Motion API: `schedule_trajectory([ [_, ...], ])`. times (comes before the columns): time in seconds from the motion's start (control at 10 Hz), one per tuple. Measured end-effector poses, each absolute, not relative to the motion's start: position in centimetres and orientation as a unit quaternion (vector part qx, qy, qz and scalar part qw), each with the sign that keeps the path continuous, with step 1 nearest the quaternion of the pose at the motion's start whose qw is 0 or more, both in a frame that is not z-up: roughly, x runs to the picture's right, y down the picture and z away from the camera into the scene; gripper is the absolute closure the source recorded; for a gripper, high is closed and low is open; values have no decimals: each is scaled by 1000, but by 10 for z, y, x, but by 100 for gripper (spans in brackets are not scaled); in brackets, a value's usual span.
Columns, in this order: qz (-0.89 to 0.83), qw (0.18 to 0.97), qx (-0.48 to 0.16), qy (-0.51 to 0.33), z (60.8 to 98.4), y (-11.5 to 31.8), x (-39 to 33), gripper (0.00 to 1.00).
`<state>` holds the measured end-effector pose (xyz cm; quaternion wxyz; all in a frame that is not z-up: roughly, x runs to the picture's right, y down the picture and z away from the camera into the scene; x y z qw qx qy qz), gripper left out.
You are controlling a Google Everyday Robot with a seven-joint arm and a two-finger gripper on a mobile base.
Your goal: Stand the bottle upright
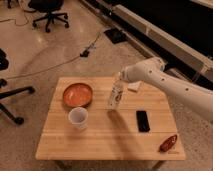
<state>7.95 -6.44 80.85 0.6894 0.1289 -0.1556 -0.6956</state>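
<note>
We see a pale wooden bench [60, 142] on a speckled floor [35, 50], an office chair [49, 12] behind; it carries an orange bowl [77, 94], a white cup [78, 117] and a black phone [143, 120]. The bottle [115, 96], slim and clear with a whitish label, stands mid-bench, leaning slightly, just right of the bowl. The end effector [119, 77] sits at its cap; we cannot tell whether it grips.

**White, smooth-shelled arm**

The white, rounded plastic robot arm [170, 87] has thick tubular segments, with small dark spots dotted along its shell. Its pale gripper [118, 77] sits at the narrow tip, above the light wooden table [100, 142].
</note>
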Motion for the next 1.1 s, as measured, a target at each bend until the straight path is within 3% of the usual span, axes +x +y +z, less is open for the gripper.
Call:
schedule_trajectory([
  [1.1,-720,676,142,-69,804,-51,72,100],
])
